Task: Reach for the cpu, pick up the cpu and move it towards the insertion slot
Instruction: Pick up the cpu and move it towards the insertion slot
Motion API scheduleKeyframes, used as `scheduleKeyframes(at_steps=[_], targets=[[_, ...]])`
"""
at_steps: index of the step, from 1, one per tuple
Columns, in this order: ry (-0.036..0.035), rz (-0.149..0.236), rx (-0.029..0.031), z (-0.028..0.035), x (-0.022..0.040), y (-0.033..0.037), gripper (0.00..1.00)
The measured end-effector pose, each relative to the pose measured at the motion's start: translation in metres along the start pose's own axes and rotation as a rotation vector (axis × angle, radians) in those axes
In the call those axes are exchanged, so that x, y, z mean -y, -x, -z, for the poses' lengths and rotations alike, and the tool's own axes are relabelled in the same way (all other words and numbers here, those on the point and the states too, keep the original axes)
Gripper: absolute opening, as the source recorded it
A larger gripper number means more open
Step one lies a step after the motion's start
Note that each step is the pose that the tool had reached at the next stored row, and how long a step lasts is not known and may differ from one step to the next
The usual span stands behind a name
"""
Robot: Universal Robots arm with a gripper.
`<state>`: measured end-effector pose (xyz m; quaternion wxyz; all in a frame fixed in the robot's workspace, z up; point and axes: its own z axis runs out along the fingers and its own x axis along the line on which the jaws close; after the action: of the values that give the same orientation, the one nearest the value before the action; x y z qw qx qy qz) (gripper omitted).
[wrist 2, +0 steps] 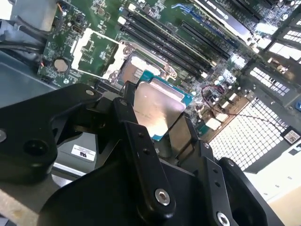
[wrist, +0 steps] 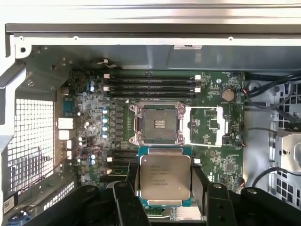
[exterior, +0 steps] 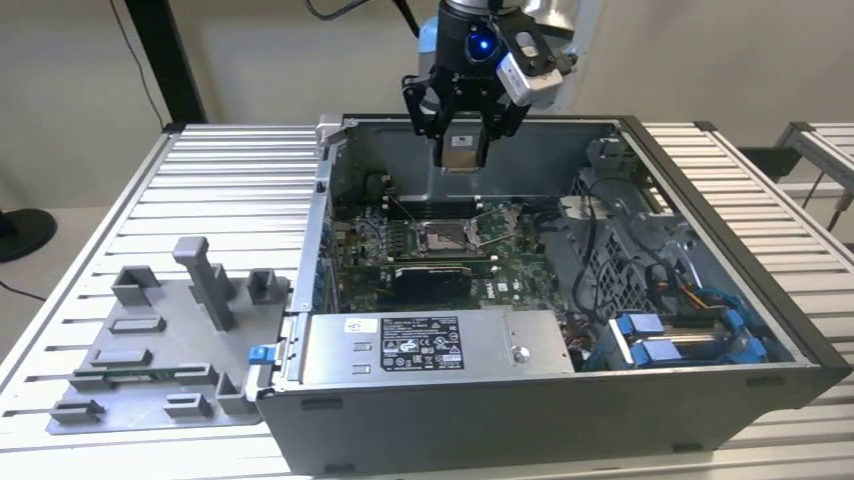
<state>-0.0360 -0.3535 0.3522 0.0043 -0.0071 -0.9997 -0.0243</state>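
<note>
While clamped on the cpu at two opposite edges, the tool hangs above the open computer case — the chip's silver face level, the insertion slot just beyond its far edge, lower down, uncovered — well apart vertically.

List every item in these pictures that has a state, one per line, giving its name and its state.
cpu: held between the fingers, lifted above the motherboard.
gripper: shut on the cpu.
insertion slot: open, empty, load plate flipped aside.
computer case: lying on its side, side panel off.
memory slots: mostly empty, a module seated in one.
grey fixture plate: resting on the table beside the case.
</note>
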Motion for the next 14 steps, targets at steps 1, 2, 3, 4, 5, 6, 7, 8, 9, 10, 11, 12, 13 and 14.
scheduleKeyframes(at_steps=[1, 2, 3, 4, 5, 6, 7, 8, 9, 10, 11, 12, 13, 14], targets=[[0.0000, 0.000, 0.0004, 0.0015, -0.0008, 0.0000, 0.00], [0.0000, 0.000, 0.0009, 0.0030, -0.0016, 0.0000, 0.00], [0.0001, 0.000, 0.0013, 0.0043, -0.0025, -0.0001, 0.00], [0.0003, 0.000, 0.0018, 0.0050, -0.0036, -0.0001, 0.00], [0.0003, 0.000, 0.0023, 0.0053, -0.0053, -0.0001, 0.00], [0.0002, 0.000, 0.0026, 0.0055, -0.0077, -0.0002, 0.00], [0.0000, 0.000, 0.0029, 0.0056, -0.0104, -0.0002, 0.00], [0.0001, 0.000, 0.0031, 0.0057, -0.0134, -0.0002, 0.00], [0.0001, 0.000, 0.0034, 0.0057, -0.0166, -0.0003, 0.00], [0.0001, 0.000, 0.0038, 0.0056, -0.0197, -0.0003, 0.00], [0.0002, 0.000, 0.0044, 0.0057, -0.0228, -0.0004, 0.00], [0.0001, 0.000, 0.0051, 0.0060, -0.0248, -0.0004, 0.00], [-0.0001, 0.000, 0.0057, 0.0069, -0.0261, -0.0004, 0.00], [-0.0002, 0.000, 0.0062, 0.0081, -0.0270, -0.0005, 0.00]])
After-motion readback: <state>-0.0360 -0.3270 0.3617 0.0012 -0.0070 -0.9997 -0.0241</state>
